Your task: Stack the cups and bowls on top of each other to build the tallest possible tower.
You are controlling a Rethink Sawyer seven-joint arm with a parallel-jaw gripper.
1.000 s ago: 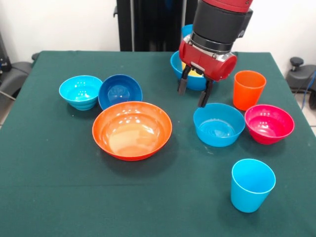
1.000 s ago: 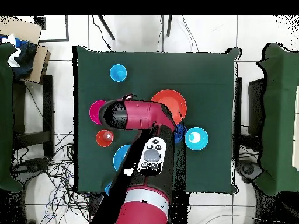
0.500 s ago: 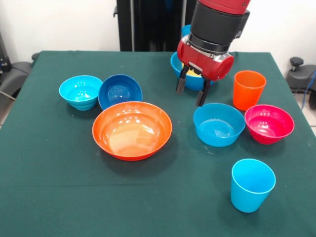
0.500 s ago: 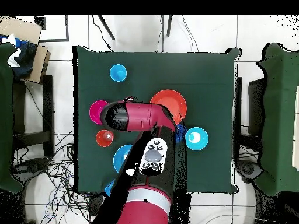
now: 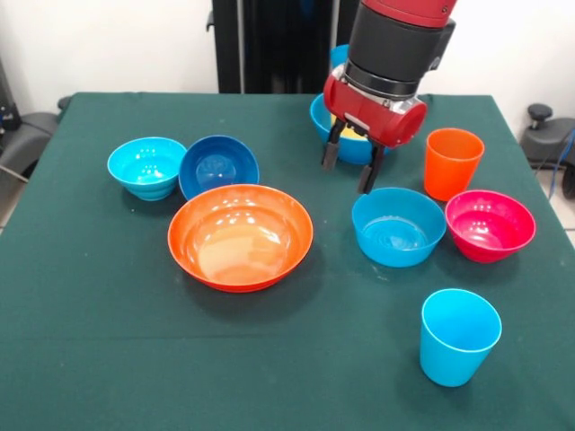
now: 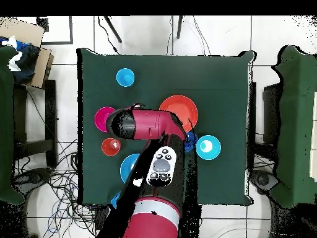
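Reaching down from the top of the front view, the red arm (image 5: 395, 40) holds its end effector (image 5: 350, 167) above the green tabletop (image 5: 108, 359), its two black fingers (image 5: 331, 154) apart and empty. It hangs just behind the light blue bowl (image 5: 398, 226) and in front of a blue bowl (image 5: 346, 144). The orange cup (image 5: 452, 162) and red bowl (image 5: 490, 224) stand beside it; the orange bowl (image 5: 240, 235) and blue cup (image 5: 458, 336) sit nearer the camera. Overhead, the arm (image 6: 145, 124) covers the middle bowls.
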